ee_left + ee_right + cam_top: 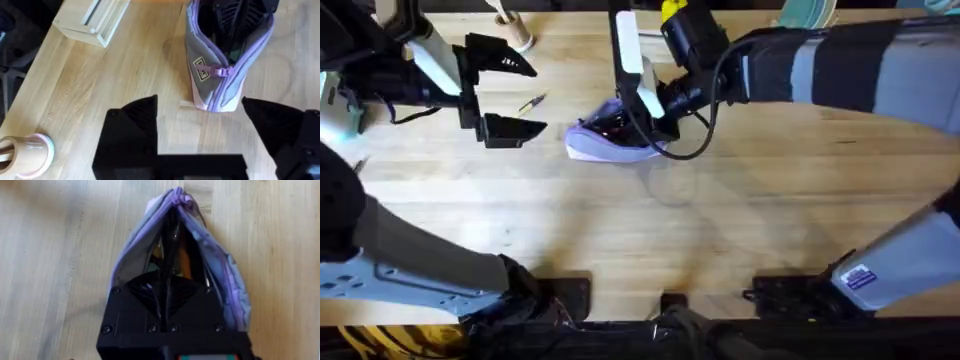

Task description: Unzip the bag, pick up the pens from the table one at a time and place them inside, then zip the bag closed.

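Table (720,230): broad butcher-block top of pale wood, plank grain running its length; the near half and the right side lie bare, giving open room there, while things crowd the far left and centre. Bag (610,142): soft lavender fabric pouch, elongated with rounded ends, lying on the table at the far centre, its zipper open and its mouth gaping; a small square label and a purple zipper pull show on its grey-lilac side (220,75). Right gripper (638,118): black fingers pushed down into the bag's open mouth, close together with a thin dark rod between them; whether they grip it cannot be told. A yellowish-tan pen (184,265) lies inside the bag beside those fingers. Left gripper (505,95): black, wedge-shaped fingers spread wide, holding nothing, hovering well to the left of the bag. Small yellowish pen-like item (531,102): on the table between the left fingers. Wooden spool (517,35): near the far edge. Slatted rack (92,20): pale, flat-sided, apart from the bag.
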Robot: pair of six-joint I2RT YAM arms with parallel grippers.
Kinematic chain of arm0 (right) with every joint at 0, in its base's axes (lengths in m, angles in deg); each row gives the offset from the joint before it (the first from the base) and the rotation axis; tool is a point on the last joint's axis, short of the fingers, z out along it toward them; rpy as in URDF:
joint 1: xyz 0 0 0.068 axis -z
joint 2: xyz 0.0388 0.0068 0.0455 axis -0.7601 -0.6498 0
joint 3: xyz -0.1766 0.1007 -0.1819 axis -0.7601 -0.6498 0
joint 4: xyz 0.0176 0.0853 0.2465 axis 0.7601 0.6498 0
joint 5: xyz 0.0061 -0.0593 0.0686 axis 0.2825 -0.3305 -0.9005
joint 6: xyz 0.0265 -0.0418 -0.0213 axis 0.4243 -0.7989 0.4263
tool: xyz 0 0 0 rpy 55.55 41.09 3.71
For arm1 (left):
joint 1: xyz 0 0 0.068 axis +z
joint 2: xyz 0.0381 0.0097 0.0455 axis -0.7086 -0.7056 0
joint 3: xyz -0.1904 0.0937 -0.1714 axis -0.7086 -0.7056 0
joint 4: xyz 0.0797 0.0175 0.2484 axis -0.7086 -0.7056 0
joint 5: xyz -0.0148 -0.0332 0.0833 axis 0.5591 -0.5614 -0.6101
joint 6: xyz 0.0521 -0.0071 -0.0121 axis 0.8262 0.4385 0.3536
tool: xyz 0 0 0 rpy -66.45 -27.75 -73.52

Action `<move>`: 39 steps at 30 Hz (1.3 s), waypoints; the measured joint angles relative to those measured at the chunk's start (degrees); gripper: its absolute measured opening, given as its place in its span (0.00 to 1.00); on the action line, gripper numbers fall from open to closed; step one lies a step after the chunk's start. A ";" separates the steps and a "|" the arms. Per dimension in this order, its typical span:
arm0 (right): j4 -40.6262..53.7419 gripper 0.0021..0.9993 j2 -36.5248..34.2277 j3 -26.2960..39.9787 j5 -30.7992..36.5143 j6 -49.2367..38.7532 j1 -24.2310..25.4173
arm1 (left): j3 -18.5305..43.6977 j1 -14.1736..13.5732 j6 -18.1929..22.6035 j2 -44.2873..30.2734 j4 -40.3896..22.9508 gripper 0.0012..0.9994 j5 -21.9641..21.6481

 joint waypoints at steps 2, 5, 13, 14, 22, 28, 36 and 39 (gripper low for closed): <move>-0.02 0.03 -0.55 0.00 0.33 -0.03 -0.47 | 0.00 0.00 0.00 0.00 -0.01 0.99 0.00; 0.13 0.38 -1.20 0.00 1.08 -0.04 -0.70 | 0.00 0.00 0.00 0.00 0.01 0.99 0.00; -0.44 0.99 -1.32 0.04 2.37 -0.84 -0.46 | 0.00 0.00 0.00 0.00 -0.01 0.99 0.00; -0.44 0.99 -1.32 0.04 2.37 -0.85 -0.46 | 0.00 0.00 0.00 0.00 0.01 0.99 0.00; -0.95 0.99 -1.32 0.04 2.37 -0.32 -0.46 | 0.00 0.00 0.00 0.00 -0.01 0.99 0.00; -2.63 0.99 -0.62 0.04 2.44 5.20 -0.44 | 0.00 0.00 0.00 0.00 0.01 0.99 0.00; -3.02 0.99 7.38 0.04 2.57 13.74 1.09 | 0.00 0.00 0.02 0.00 2.17 0.99 -1.15; -3.04 1.00 10.58 0.04 2.55 16.71 2.27 | 0.00 -0.06 -1.33 0.00 4.62 0.99 -4.17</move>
